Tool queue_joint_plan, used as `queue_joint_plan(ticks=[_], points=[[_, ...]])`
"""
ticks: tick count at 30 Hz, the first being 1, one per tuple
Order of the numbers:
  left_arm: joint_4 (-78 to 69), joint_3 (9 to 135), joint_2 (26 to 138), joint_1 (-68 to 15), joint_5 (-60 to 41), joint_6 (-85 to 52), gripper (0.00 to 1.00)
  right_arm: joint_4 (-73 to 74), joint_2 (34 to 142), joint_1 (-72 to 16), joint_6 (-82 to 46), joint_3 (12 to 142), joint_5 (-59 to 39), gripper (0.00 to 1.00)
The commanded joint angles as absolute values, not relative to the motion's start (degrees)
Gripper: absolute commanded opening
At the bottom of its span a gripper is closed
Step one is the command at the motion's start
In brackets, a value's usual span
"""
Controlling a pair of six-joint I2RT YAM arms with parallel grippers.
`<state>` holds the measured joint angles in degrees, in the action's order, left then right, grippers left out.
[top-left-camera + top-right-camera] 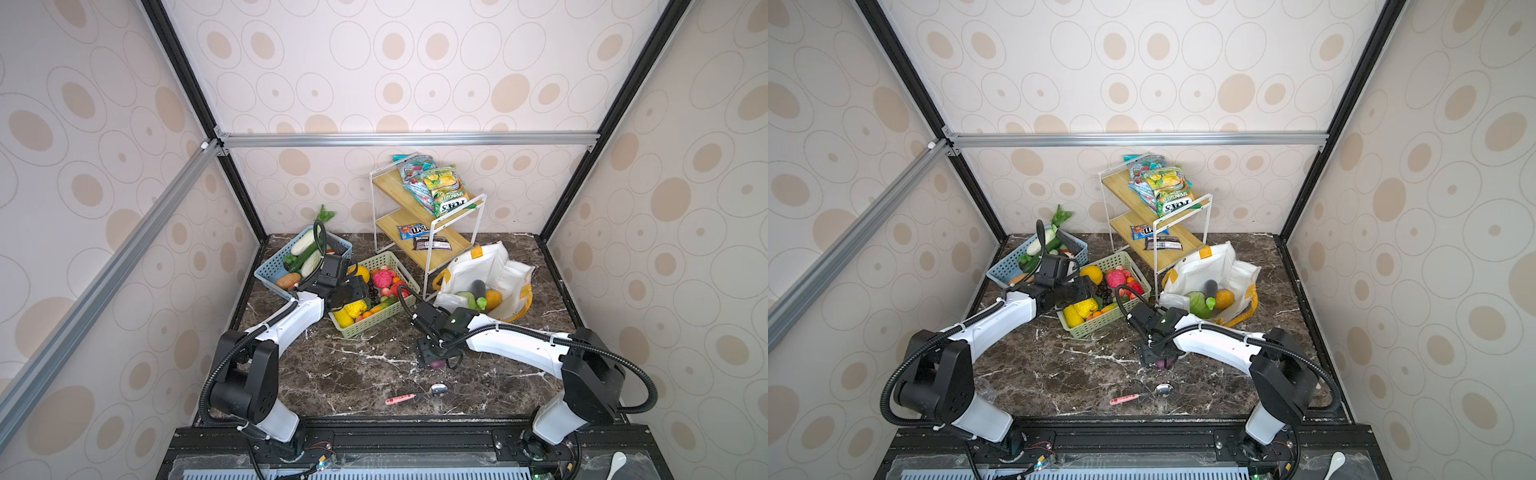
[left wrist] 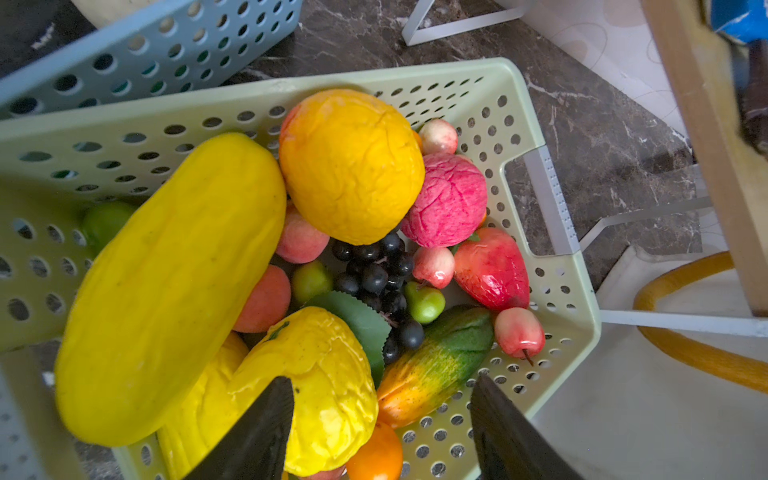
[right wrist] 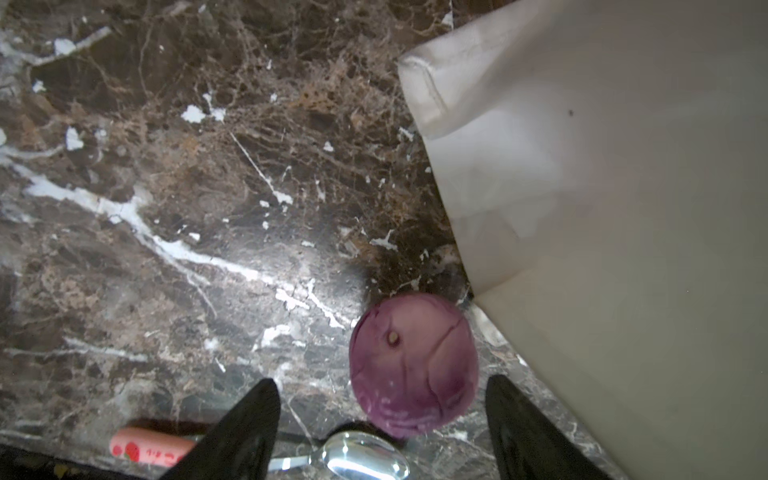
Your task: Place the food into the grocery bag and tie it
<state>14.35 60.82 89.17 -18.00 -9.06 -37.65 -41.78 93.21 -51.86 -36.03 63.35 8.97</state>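
The white grocery bag [image 1: 496, 266] [image 1: 1223, 266] lies open at the right, holding a green cabbage [image 1: 467, 299], a dark eggplant [image 1: 478, 286] and an orange fruit [image 1: 493, 298]. My right gripper [image 3: 381, 379] [image 1: 436, 359] points down at the table in front of the bag. It is open around a purple cabbage [image 3: 413, 365] [image 1: 1160, 365], with a gap on each side. My left gripper [image 2: 382, 377] [image 1: 353, 291] hangs open over the green basket [image 2: 582, 291], above a wrinkled yellow fruit [image 2: 328, 386]. More food fills that basket.
A blue basket [image 1: 266, 270] of vegetables stands at the back left. A white wire rack [image 1: 432, 232] with snack packets stands behind the bag. A spoon [image 1: 415, 395] [image 3: 361, 457] with a pink handle lies near the table's front edge.
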Motion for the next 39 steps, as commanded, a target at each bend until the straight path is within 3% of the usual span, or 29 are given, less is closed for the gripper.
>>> queue_joint_plan(ticks=[1, 10, 20, 39], points=[[15.35, 63.02, 89.03, -17.92, -8.34, -35.96, 0.68, -40.50, 95.78, -52.08, -38.70, 62.58, 11.10, 0.80], [15.38, 62.32, 87.63, -17.81, -7.41, -35.58, 0.68, -40.25, 98.25, -52.03, -39.77, 61.52, 10.59, 0.73], [15.42, 62.32, 87.15, -17.75, -7.35, -35.77, 0.68, -41.13, 97.02, -52.04, -38.58, 62.56, 9.57, 0.55], [15.77, 62.84, 87.19, -17.63, -6.61, -35.60, 0.68, -44.50, 92.32, -52.18, -36.19, 65.84, 6.84, 0.52]])
